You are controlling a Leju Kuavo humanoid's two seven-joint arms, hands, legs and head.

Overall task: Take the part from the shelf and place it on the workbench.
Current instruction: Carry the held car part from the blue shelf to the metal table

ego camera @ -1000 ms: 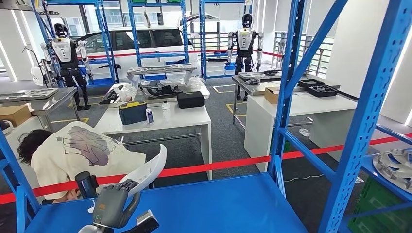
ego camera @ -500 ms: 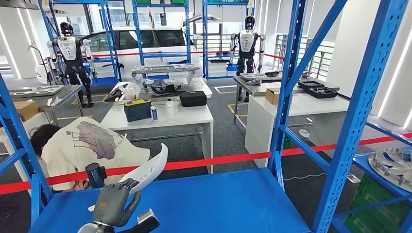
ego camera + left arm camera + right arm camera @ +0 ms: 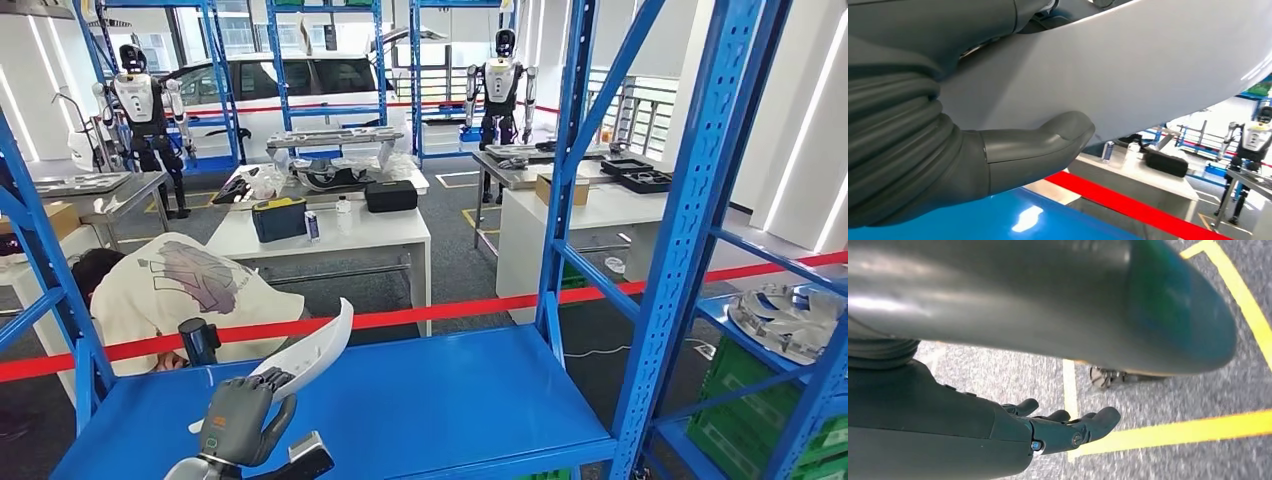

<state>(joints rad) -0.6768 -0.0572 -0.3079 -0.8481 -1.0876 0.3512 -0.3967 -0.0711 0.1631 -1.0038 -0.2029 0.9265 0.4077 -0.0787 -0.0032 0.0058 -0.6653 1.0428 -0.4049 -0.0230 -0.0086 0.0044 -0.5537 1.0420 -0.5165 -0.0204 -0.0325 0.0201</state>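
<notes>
White part lifted off the blue shelf, workbench not yet reached
Left hand [image 3: 240,420] grasps the long white part [image 3: 310,355] by one end above the shelf [image 3: 450,400] front-left corner; right hand [image 3: 1068,427] hangs released; the free end could snag an upright [image 3: 55,290] or lever loose

The head view looks forward and down from high on the robot, over the blue shelf [image 3: 420,400] just beyond the left hand [image 3: 240,420]. The left wrist view sits close behind that hand's thumb [image 3: 1038,145], sharing the shelf and the red tape [image 3: 450,312]. The right wrist view faces the grey floor [image 3: 1168,395] past the right hand [image 3: 1063,427].
</notes>
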